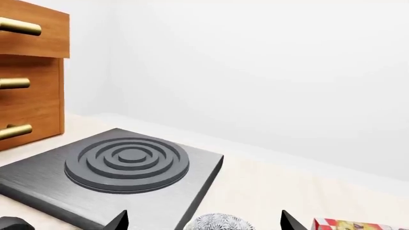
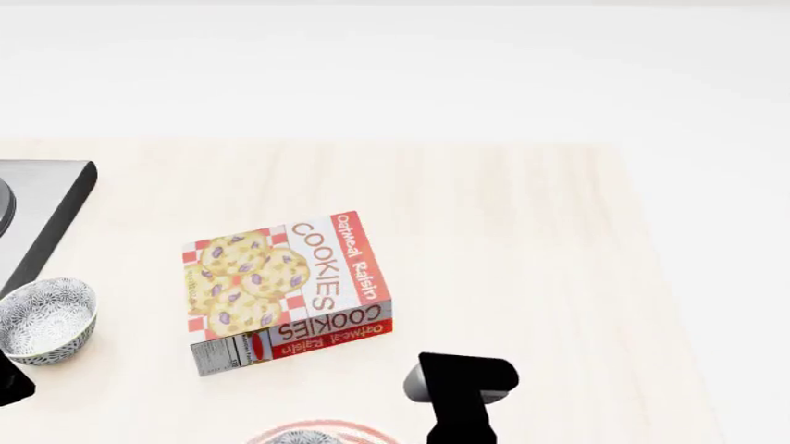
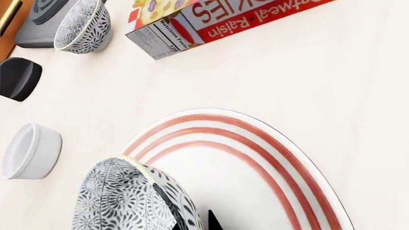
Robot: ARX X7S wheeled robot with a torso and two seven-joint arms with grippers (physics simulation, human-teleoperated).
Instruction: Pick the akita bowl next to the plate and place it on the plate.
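akita bowl on plate | cookie box behind plate

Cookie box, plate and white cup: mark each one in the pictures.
Cookie box (image 2: 287,289): head view, on its top face.
Plate (image 3: 255,158): right wrist view, on the ringed rim.
White cup (image 3: 30,151): right wrist view, on its outer wall.

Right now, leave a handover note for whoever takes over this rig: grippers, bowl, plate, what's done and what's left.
Left gripper: open and empty, facing the second patterned bowl beside the burner. Leave that bowl alone.
Right gripper: appears shut on the rim of the akita bowl.
The akita bowl is tilted at the edge of the plate.
Done: the pick.
Left: set it level on the plate, release, back away.
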